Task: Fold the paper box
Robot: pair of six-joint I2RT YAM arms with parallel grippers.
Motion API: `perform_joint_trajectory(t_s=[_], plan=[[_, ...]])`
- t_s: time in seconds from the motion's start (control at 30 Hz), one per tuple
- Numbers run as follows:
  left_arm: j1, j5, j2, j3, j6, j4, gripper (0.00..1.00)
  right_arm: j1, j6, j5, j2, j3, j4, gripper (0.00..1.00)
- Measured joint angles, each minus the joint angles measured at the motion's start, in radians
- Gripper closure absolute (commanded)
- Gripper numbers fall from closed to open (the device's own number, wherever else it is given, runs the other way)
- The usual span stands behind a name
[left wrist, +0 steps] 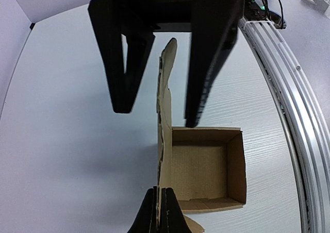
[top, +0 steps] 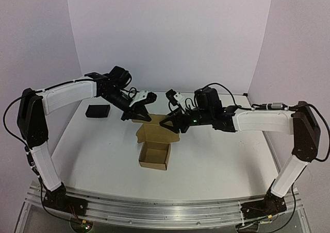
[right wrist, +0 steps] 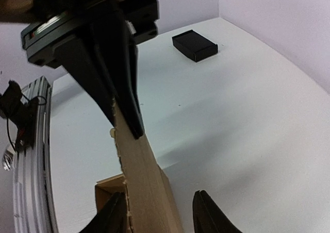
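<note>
L gripper (left wrist: 159, 193) clamped on paper box (left wrist: 200, 167) flap, R gripper (right wrist: 160, 194) jaws apart astride it; yank & you'll drag/tip it.

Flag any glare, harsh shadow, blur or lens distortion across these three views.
Top external: soft even light, lilac cast, no glare, faint shadows on the table. Left wrist: wide-angle bend curves the rail; the right gripper is a near-black silhouette; soft shadow left of the paper box. Right wrist: black block crisp, own jaws at the bottom edge soft.
</note>
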Motion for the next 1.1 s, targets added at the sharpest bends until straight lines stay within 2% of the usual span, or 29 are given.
perform_joint_trajectory(t_s=[0.13,0.2,0.23,0.3,0.33,0.4,0.57,0.73,0.93,1.1], plan=[[-0.002,-0.020,0.000,0.000,0.002,0.003,1.00,-0.041,0.147,-0.006,-0.026,-0.010,-0.012,0.34],[-0.002,-0.029,-0.001,-0.002,0.002,0.014,1.00,-0.089,0.236,-0.012,-0.074,-0.042,-0.012,0.39],[-0.002,-0.032,-0.003,-0.005,0.001,0.022,1.00,-0.117,0.279,-0.008,-0.110,-0.067,-0.015,0.47],[-0.002,-0.034,-0.008,-0.014,-0.003,0.031,1.00,-0.174,0.384,0.021,-0.192,-0.126,-0.017,0.79],[-0.002,-0.034,-0.011,-0.018,-0.007,0.032,1.00,-0.199,0.438,0.041,-0.224,-0.150,-0.018,0.89],[-0.002,-0.038,-0.017,-0.022,-0.015,0.037,1.00,-0.232,0.534,0.090,-0.251,-0.175,-0.018,0.99],[-0.002,-0.045,-0.024,-0.025,-0.043,0.054,1.00,-0.210,0.741,0.125,-0.105,-0.161,-0.050,1.00],[-0.002,-0.068,-0.034,-0.037,-0.096,0.086,1.00,-0.090,0.868,0.141,0.045,-0.155,-0.138,1.00],[-0.002,-0.087,-0.058,-0.073,-0.130,0.107,1.00,0.074,0.896,0.178,0.052,-0.086,-0.185,1.00],[-0.002,-0.084,-0.069,-0.093,-0.127,0.106,1.00,0.072,0.894,0.204,0.030,-0.084,-0.187,1.00]])
